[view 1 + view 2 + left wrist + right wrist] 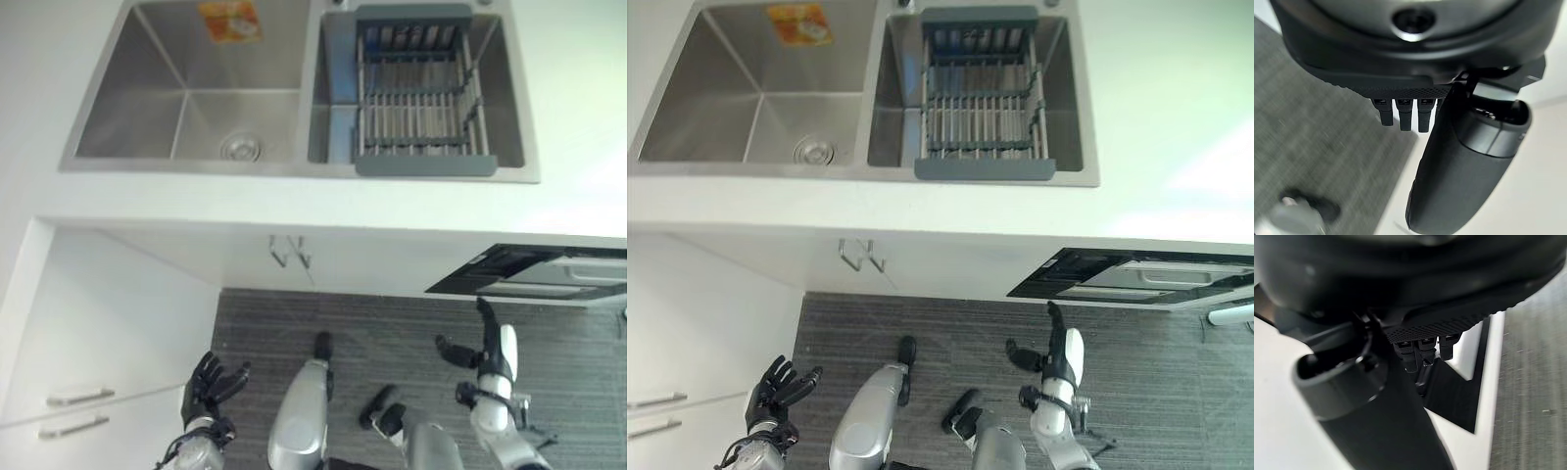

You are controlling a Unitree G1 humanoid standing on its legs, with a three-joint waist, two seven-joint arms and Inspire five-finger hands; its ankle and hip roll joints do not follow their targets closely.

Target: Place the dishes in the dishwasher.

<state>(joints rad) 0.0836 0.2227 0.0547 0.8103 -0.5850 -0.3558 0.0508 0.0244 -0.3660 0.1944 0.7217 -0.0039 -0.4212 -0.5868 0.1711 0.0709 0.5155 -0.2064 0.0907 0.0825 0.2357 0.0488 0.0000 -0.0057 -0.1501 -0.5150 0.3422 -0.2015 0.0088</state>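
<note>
**A:** What do the head views give you?

**B:** Left eye view first. I look down on a white table (294,201) with a double steel sink (186,93) set into it. The right basin holds one grey slatted drying rack (421,93), and I see no dishes on it or in either basin. Below the table's edge, on the right, one dark, white-framed dishwasher door (544,274) stands shut over the grey floor (392,323). Two metal cabinet handles (73,411) show at lower left. My left hand (206,387) hangs low with fingers spread, holding nothing. My right hand (490,362) hangs just below the dishwasher door, fingers straight, also bare.

**A:** And the right eye view?

**B:** The same scene: one rack, two basins, no plate or cup visible.

**A:** The wrist views?

**B:** The left wrist view shows that hand's straight fingers (1403,115) over grey floor. The right wrist view shows its fingers (1422,352) relaxed near the door's dark front.

**A:** How would you handle it from here?

**B:** My judgement: this fits either dishes waiting outside my views or dishes already inside. I can't tell which, so I'd keep the right hand clear of the door's edge and check inside before anything else.
</note>
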